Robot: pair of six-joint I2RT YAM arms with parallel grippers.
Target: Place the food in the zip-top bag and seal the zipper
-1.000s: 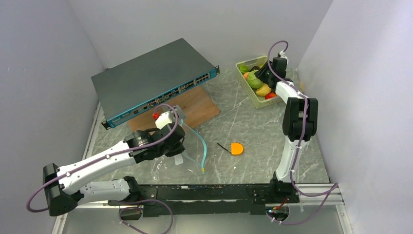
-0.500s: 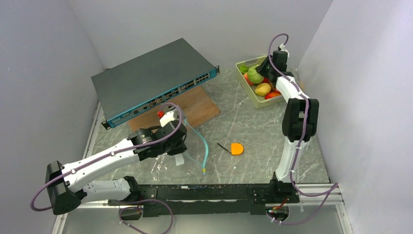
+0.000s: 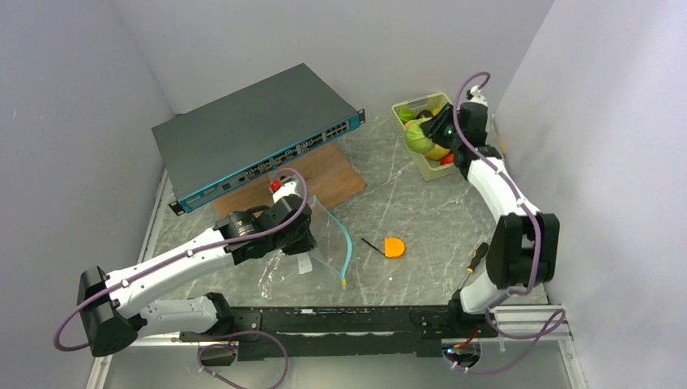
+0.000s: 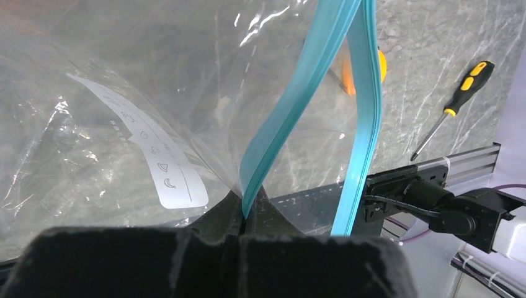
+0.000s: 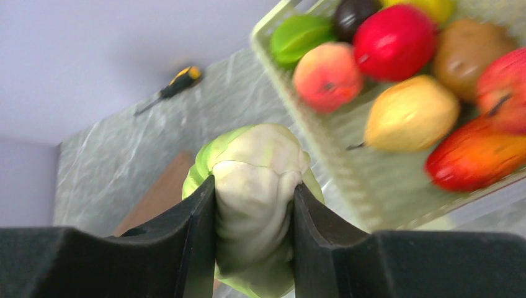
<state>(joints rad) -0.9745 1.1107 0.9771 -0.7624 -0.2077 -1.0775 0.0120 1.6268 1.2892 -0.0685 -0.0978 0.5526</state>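
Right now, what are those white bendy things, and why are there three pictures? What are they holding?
They are two robot arms bolted to a table, each ending in a two-finger pincher. The big picture looks down from above; the other two come from little cameras on each wrist. The left gripper pinches the blue zipper of a clear zip-top bag, whose mouth is open. The right gripper squeezes a green toy cabbage near a basket of toy fruit. Also on the table: a grey box with sockets, a wooden board, a screwdriver and a small orange piece.
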